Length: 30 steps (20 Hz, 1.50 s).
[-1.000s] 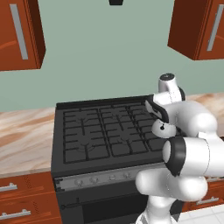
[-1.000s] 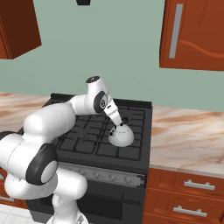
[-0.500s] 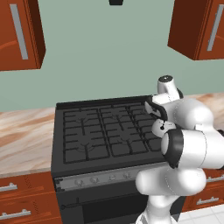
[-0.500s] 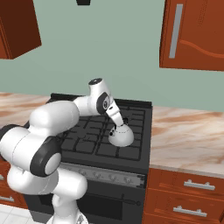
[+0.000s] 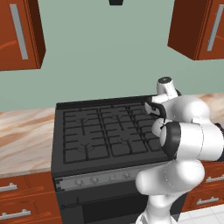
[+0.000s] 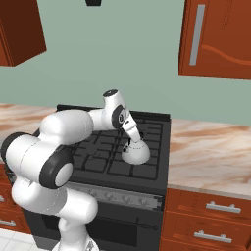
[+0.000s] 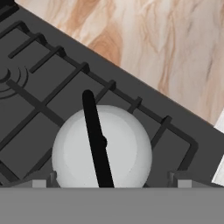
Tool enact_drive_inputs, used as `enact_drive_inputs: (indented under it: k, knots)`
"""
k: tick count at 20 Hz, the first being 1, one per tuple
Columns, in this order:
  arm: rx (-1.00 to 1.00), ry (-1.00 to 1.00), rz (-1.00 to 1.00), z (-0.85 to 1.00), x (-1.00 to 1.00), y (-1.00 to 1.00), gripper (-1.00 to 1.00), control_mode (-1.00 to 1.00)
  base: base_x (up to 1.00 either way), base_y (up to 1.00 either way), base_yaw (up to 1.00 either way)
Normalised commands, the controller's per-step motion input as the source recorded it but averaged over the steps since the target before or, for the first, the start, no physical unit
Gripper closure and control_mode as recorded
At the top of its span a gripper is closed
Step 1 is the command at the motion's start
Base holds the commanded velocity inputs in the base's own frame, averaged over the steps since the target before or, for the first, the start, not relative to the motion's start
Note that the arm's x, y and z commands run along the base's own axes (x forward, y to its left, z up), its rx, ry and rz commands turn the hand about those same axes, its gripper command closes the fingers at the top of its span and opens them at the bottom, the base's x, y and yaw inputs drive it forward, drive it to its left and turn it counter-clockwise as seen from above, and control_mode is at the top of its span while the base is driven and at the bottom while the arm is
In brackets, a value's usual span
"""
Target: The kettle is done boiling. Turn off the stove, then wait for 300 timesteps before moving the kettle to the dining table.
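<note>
The white arm reaches forward and bends down so that the gripper, its jaws spread wide and holding nothing, hangs just above the kettle, which sits at 4 o'clock on the black stove between marbled counters, under red-brown cabinets.

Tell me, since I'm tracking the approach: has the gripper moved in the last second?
Yes. In the right base view the gripper has sunk toward the kettle on the stove, open above its handle.
</note>
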Motion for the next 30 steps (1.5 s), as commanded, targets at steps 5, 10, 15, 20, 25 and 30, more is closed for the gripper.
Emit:
enact_drive_inputs:
  k: [5,10,15,20,25,30]
  knots:
    - [0.00,0.04,0.00,-0.12,0.19,-0.01,-1.00,-1.00,0.00,0.00,0.00]
    - [0.03,0.00,0.00,-0.02,0.08,-0.02,-1.00,-1.00,0.00,0.00,0.00]
    - [0.04,0.00,0.00,-0.03,0.03,-0.02,-1.00,-1.00,0.00,0.00,0.00]
    - [0.02,0.00,0.00,-0.09,0.02,0.00,-1.00,-1.00,0.00,0.00,0.00]
    - [0.02,0.03,0.00,-0.11,0.10,0.00,1.00,-1.00,0.00,0.00,0.00]
    - [0.00,0.03,0.00,-0.05,0.02,0.00,1.00,-1.00,0.00,0.00,0.00]
